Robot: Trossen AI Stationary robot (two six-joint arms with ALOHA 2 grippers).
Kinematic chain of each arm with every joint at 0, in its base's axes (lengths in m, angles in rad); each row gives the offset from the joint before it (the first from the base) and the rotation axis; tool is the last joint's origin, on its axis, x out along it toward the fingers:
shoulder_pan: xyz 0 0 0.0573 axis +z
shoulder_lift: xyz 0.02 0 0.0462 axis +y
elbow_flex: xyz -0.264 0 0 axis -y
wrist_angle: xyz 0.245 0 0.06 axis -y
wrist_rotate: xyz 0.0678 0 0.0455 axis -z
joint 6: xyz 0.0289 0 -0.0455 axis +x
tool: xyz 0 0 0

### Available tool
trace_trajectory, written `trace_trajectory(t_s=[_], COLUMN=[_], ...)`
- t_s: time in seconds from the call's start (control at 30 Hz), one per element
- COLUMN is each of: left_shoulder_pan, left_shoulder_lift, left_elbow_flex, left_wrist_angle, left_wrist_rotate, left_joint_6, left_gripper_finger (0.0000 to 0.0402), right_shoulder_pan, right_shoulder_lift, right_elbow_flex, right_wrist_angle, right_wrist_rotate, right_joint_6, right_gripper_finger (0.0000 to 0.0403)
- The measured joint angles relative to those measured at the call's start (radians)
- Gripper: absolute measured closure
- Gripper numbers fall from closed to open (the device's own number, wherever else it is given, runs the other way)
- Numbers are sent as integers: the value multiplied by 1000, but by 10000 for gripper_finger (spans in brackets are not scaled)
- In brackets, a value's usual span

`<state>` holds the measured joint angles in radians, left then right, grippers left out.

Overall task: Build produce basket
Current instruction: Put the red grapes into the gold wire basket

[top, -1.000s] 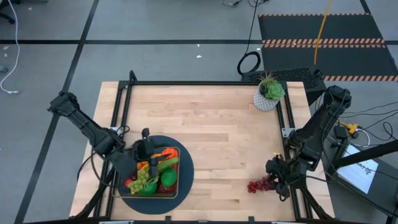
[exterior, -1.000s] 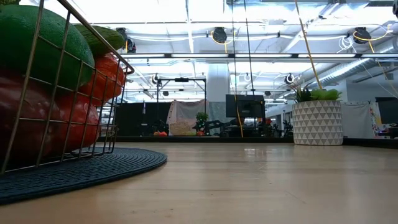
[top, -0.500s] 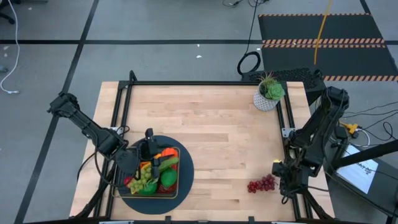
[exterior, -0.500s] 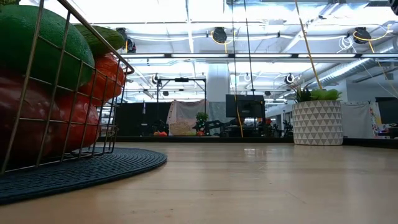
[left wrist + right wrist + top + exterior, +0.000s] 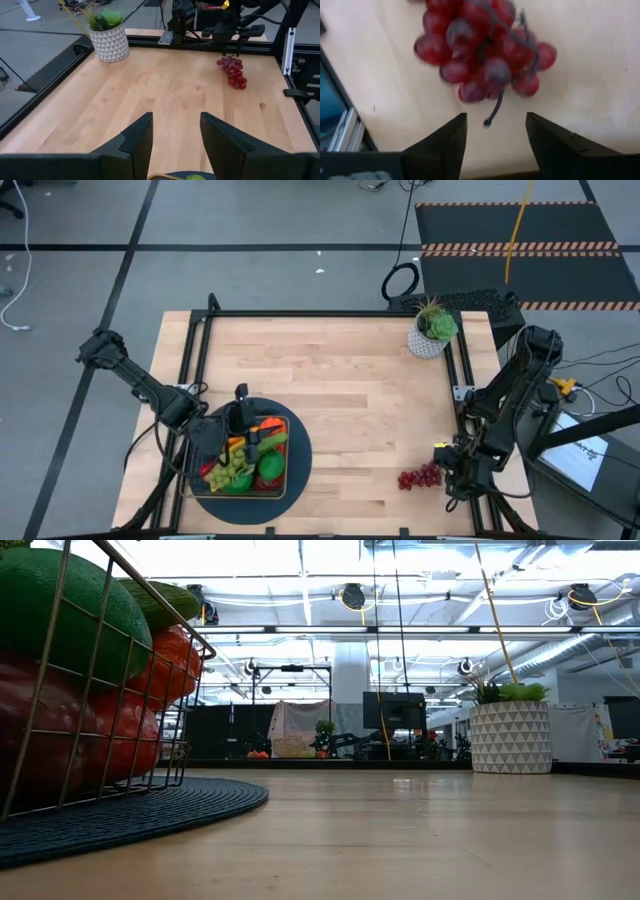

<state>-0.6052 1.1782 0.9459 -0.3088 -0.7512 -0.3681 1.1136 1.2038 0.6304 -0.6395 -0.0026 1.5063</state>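
The wire basket (image 5: 287, 468) stands on a round dark mat (image 5: 300, 442) at the near left, filled with produce (image 5: 245, 465): green grapes, red, orange and green pieces. In the low view its mesh wall (image 5: 95, 670) fills the left. My left gripper (image 5: 247, 426) hovers open over the basket, its fingers (image 5: 135, 142) pointing across the table. A bunch of red grapes (image 5: 420, 477) lies on the bare wood at the near right. My right gripper (image 5: 445, 463) stands open just beside and above it, tipped down, the grape stem (image 5: 492, 112) ahead of its gap (image 5: 495, 122).
A potted green plant in a white patterned pot (image 5: 432, 332) stands at the far right corner. A dark metal frame (image 5: 330, 313) runs around the table. Bare wood (image 5: 360, 400) lies between the basket and the grapes.
My right gripper has sunk toward the red grapes and tipped more steeply downward, staying open. The grapes and the basket have not moved.
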Motion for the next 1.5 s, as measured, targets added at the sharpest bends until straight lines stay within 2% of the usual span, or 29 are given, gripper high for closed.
trace_trajectory(t_s=[0.1, 0.2, 0.33, 0.5, 0.57, 0.73, 1.03, 1.23, 1.5], left_shoulder_pan=[-1, -1, -1, -1, -1, -1, -17, -41, -72], left_shoulder_lift=[0, 0, 0, 0, 0, 0, 0, 0, -34], left_elbow_flex=[0, 0, 0, 0, 0, 0, 0, 0, -1], left_wrist_angle=[0, 4, 13, 17, 17, 16, 17, 19, 20], left_wrist_rotate=[1, 1, 5, 28, 28, 28, 28, 28, 28], left_joint_6=[-1, -5, -4, -3, -3, -3, 0, 0, 8], left_gripper_finger=[236, 236, 236, 236, 236, 236, 236, 236, 236], right_shoulder_pan=[-15, -29, -41, -46, -46, -52, -105, -181, -309], right_shoulder_lift=[6, 6, 6, 6, 6, -2, -28, -28, -28], right_elbow_flex=[0, 0, 0, 0, 0, 0, 0, 0, 0], right_wrist_angle=[0, 0, 0, 1, 9, 65, 236, 411, 750], right_wrist_rotate=[1, -1, -4, -26, -25, 48, 248, 344, 428], right_joint_6=[0, -11, -26, -39, -52, -88, -285, -504, -851], right_gripper_finger=[214, 238, 292, 379, 395, 398, 401, 402, 402])
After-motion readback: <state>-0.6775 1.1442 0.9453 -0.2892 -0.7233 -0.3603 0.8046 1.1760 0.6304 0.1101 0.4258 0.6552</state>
